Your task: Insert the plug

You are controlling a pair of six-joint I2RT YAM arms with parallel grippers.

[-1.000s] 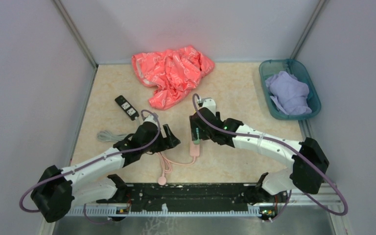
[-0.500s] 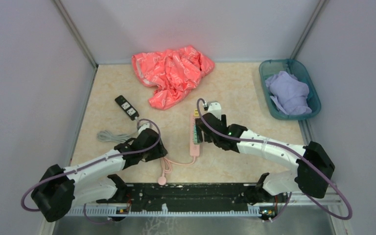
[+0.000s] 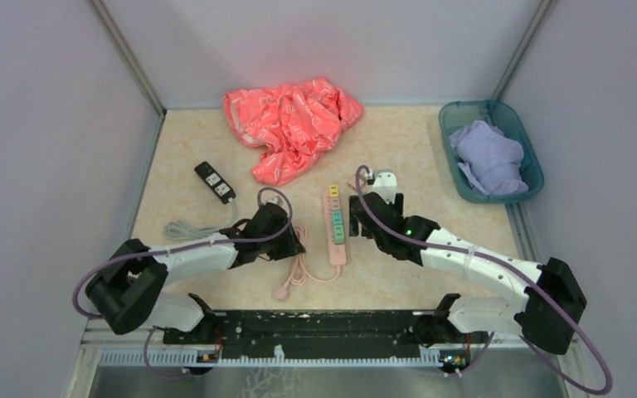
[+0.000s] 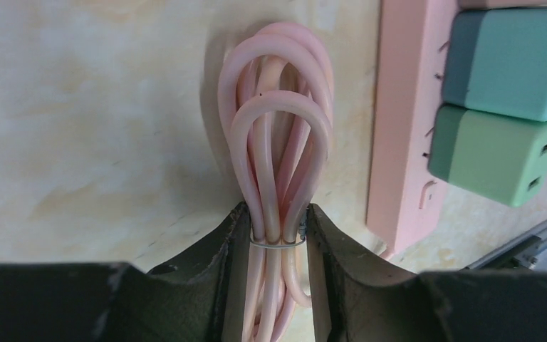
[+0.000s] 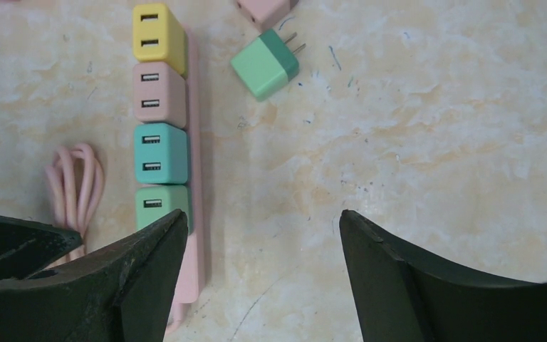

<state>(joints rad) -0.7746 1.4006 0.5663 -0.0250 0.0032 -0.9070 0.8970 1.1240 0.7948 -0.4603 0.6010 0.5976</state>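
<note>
Noting, on a beige marbled tabletop [image 3: 415, 157], a long pink plastic power strip [image 3: 337, 242] running near edge to far edge, carrying glossy cube chargers [image 5: 160, 91]. Pinching a looped rubbery pink cord bundle [image 4: 278, 142] in the left gripper [image 4: 276, 224]. Holding the right gripper [image 5: 263, 221] spread wide, empty. Spotting the loose green cube plug [image 5: 265, 65] beside the strip's far end, prongs pointing toward the far right corner.

**Robot test booth in a lab**

Plain walls [image 3: 50, 124] and metal posts [image 3: 128, 54] box in a marble-look table [image 3: 406, 149]. Two robot arms [image 3: 191, 259] [image 3: 473, 261] are bolted to a rail [image 3: 323, 323] at its edge; a bag [image 3: 290, 124], a bin [image 3: 449, 149] and a pink cord [image 4: 278, 135] lie as props.
</note>
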